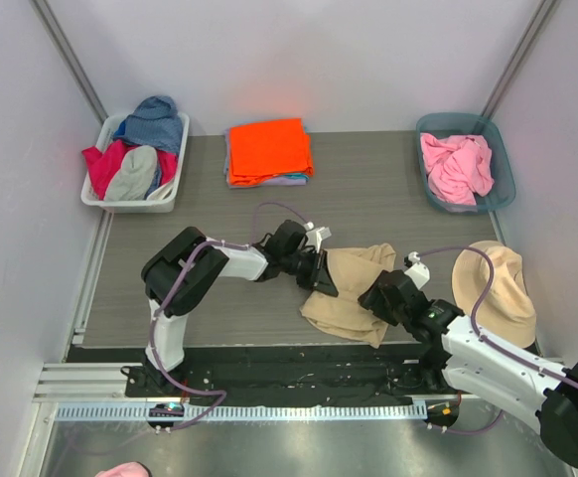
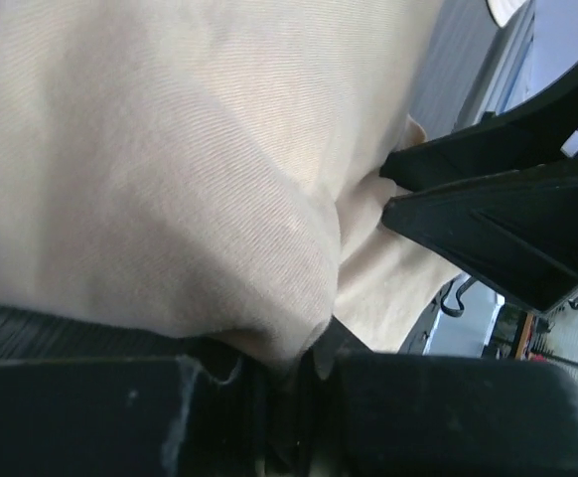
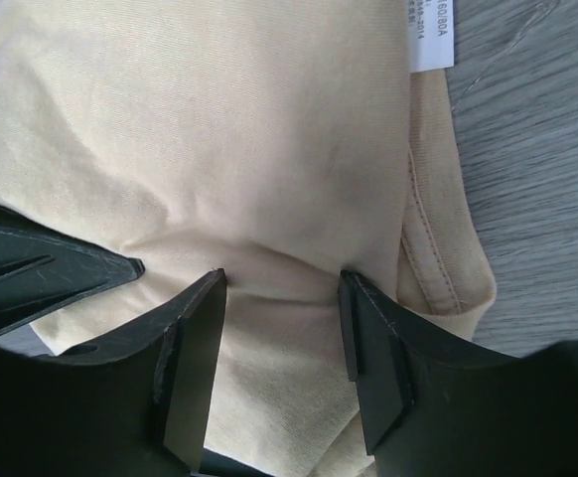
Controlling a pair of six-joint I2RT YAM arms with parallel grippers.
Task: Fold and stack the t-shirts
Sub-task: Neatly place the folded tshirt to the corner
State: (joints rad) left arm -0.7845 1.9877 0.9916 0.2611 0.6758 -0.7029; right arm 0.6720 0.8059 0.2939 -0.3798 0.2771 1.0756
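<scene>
Left claw (image 1: 317, 278) pinching tan t-shirt (image 3: 219, 129) fold, right claw (image 3: 281, 283) astride it

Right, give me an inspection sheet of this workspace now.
Surface: grey wood-grain tabletop, a scratch-like mark seen.
Job's things: crumpled tan cotton shirt at centre; folded bright orange shirt stacked on a lavender one at the back; pink shirt bunched in the teal plastic bin.
Clutter: white plastic bin of blue, red and grey clothes; tan hat at right.
Grippers: left gripper shut on the tan shirt; right gripper jaws apart around a fold, grip unclear.
Cables: purple cables looped along both arms.
Surroundings: pale walls; metal rail at near edge.
</scene>
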